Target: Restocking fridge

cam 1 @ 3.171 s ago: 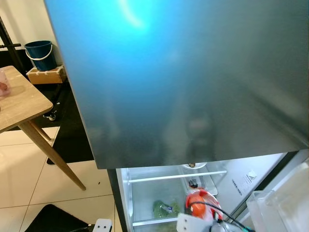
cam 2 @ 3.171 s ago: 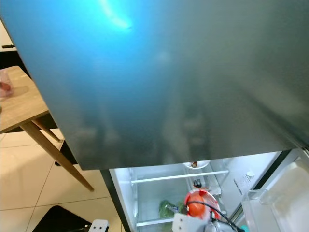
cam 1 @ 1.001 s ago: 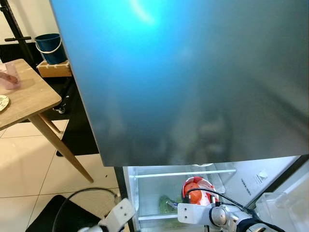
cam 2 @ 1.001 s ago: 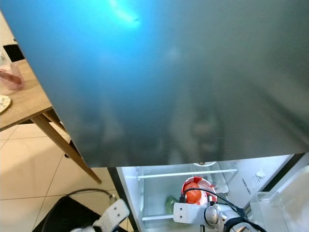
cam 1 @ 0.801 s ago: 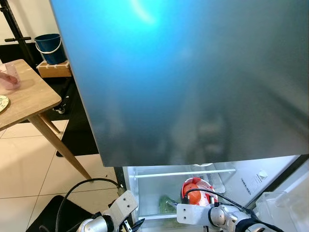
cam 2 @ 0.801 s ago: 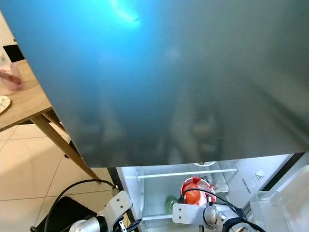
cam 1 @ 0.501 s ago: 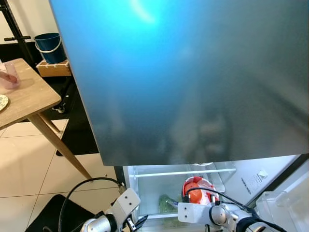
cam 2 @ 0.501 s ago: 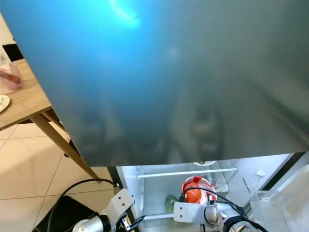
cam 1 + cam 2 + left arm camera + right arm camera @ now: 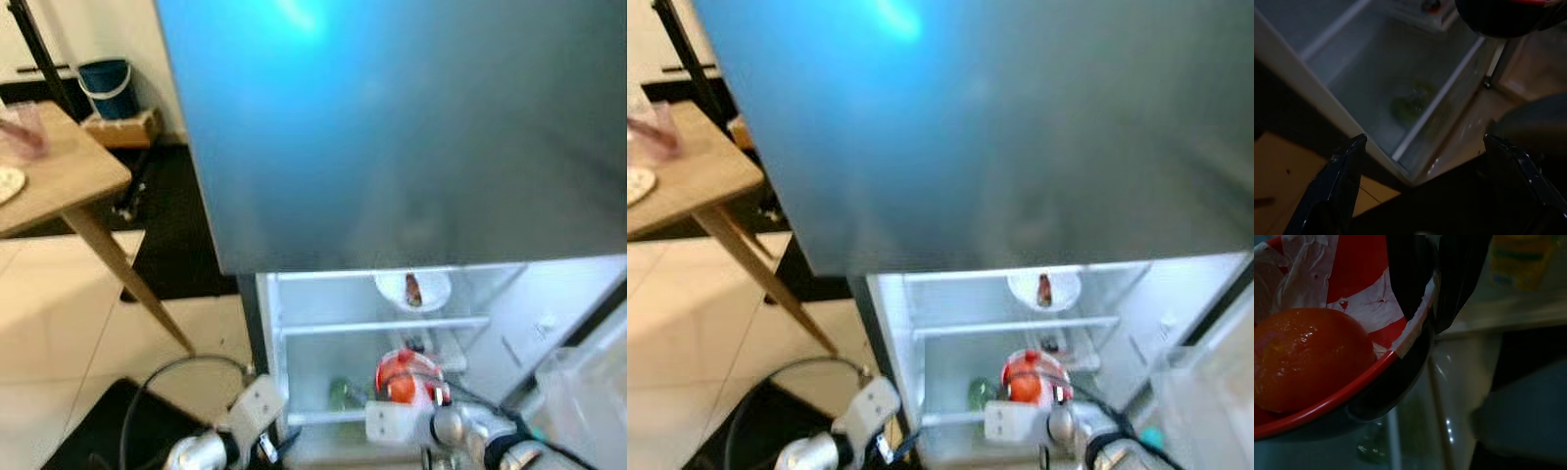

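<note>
The fridge's lower compartment [image 9: 323, 343] stands open and lit. A red bowl [image 9: 404, 372] lined with white plastic holds a tomato [image 9: 1308, 357]. My right gripper [image 9: 1425, 308] is shut on the bowl's rim, holding it in front of the lower shelf. Some green vegetable [image 9: 343, 395] lies on that shelf, left of the bowl. My left gripper [image 9: 1424, 142] is open with nothing between its fingers, low by the compartment's left wall [image 9: 263, 441]. On the upper shelf sits a white bowl [image 9: 412, 289] with something brown in it.
The large grey-blue upper door [image 9: 392, 127] looms right in front. The opened lower door with clear bins [image 9: 583, 392] stands at the right. A wooden table [image 9: 59, 186] with a pink cup [image 9: 22, 127] is at the left, a blue bucket [image 9: 106, 78] behind it.
The whole view has shifted, so the upper shelf and its white bowl now show. My left arm has come up beside the fridge's left wall. The right gripper still holds the red bowl.
</note>
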`<state>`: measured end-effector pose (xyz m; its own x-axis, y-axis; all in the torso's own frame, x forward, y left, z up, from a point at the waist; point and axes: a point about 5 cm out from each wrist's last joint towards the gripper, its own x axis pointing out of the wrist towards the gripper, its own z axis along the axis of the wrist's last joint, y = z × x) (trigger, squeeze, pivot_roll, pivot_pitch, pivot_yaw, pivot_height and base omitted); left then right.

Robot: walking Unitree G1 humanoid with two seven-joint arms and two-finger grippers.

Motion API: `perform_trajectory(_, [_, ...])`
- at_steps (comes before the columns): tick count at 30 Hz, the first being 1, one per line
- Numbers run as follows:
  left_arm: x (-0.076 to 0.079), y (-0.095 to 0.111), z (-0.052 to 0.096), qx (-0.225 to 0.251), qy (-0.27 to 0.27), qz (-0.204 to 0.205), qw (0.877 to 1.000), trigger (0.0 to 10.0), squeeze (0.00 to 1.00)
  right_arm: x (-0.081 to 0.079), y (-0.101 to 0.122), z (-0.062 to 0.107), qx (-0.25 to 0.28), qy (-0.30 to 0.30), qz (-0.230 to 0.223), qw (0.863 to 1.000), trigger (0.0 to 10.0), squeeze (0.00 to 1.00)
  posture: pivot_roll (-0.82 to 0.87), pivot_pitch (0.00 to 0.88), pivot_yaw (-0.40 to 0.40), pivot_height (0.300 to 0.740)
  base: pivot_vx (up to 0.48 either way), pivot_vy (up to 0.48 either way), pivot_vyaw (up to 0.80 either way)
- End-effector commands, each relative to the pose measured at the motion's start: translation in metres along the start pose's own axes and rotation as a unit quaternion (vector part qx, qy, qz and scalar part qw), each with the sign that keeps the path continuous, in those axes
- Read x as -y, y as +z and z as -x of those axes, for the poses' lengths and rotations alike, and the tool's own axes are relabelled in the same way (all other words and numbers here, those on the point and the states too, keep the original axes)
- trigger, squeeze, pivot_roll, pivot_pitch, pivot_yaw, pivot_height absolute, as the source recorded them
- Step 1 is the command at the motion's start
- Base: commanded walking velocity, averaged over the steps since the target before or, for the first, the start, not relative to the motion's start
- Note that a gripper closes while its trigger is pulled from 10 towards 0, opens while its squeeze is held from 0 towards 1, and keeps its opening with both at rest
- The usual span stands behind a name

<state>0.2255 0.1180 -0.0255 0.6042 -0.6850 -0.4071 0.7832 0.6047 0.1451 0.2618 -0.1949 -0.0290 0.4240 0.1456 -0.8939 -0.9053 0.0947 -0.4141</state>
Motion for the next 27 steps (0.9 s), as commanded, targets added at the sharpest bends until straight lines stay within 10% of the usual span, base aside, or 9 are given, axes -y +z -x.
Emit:
perform_trajectory(1, [0.005,0.000,-0.001,0.002,-0.003,-0.001,1.000,10.0,0.00,0.005,0.005,0.001,0.016,-0.006,-0.001,1.000,10.0,0.00,-0.02,0.060,0.020,0.630,0.000,0.000,0.00])
perform_trajectory(27, [0.004,0.013,-0.009,0.032,0.012,-0.024,0.999,10.0,0.00,0.016,0.003,0.006,0.011,0.000,0.035,0.999,10.0,0.00,-0.03,0.060,0.015,0.566,0.000,0.000,0.00])
